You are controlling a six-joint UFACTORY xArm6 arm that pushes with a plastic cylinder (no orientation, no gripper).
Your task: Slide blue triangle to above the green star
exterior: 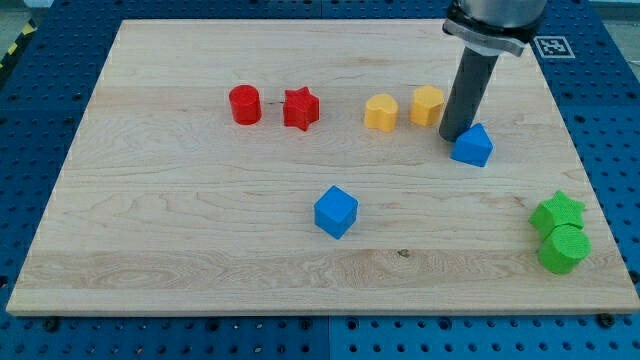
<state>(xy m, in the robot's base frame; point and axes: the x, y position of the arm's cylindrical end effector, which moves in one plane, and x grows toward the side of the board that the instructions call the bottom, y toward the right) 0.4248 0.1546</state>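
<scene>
The blue triangle [473, 146] lies on the wooden board [180, 240] at the view's right, above the middle. My tip [453, 137] rests right against its upper left side, touching or nearly so. The green star [558, 211] sits near the board's right edge, lower down and to the right of the triangle. A green cylinder [563, 249] touches the star from below.
A blue cube [335, 212] lies at the board's middle. A yellow hexagon [427, 105] and a yellow heart [381, 113] lie just left of my rod. A red star [300, 108] and a red cylinder [245, 104] lie further left.
</scene>
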